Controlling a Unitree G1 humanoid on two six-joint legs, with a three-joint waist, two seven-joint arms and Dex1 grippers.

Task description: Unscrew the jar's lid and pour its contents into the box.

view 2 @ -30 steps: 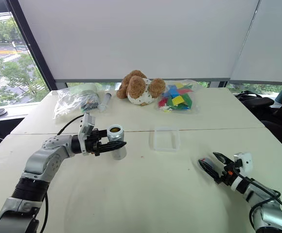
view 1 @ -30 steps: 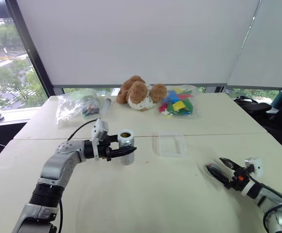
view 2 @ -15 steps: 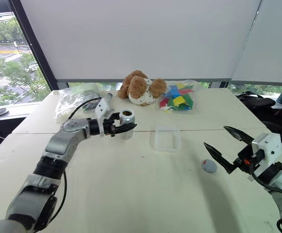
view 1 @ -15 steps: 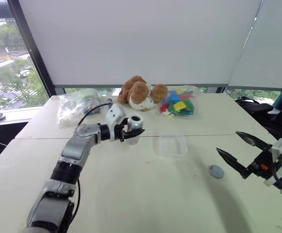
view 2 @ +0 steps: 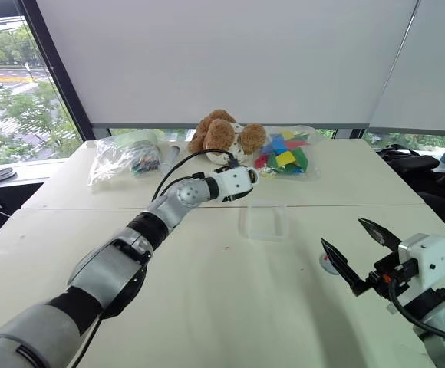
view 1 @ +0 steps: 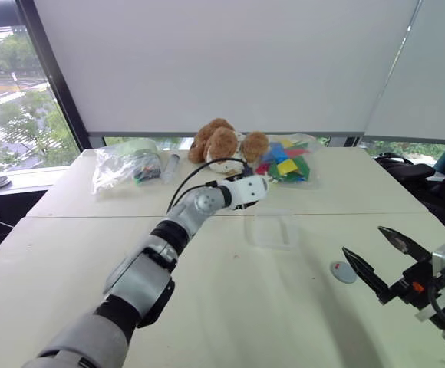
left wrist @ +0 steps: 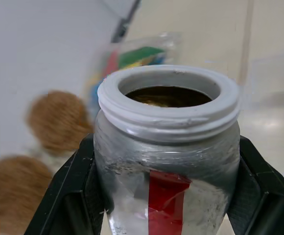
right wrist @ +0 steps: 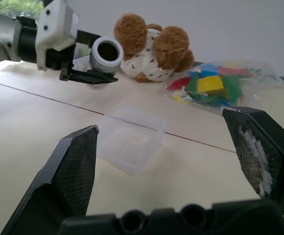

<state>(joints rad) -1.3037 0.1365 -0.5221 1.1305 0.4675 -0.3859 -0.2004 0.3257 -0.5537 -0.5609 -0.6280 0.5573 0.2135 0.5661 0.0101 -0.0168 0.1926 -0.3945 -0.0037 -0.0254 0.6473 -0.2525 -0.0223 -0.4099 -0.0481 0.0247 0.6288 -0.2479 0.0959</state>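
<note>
**Jar gripped and tipped near the box, lid lying on the tabletop**

Your left pincer (right wrist: 85,76) is clamped on the jar (left wrist: 167,161), one black finger on each side of its silver body, the red stripe facing the wrist camera. The jar is uncapped; its white threaded mouth is open and dark contents (left wrist: 169,97) show inside. From the right wrist view the jar lies tipped sideways in the air, above the tabletop (view 1: 230,307) just beyond the box (view 1: 269,230). Your right pincer (view 1: 382,258) is spread wide and holds nothing, raised off the tabletop. The lid (view 1: 343,271) rests on the tabletop close to it, apart from the fingers.
</note>
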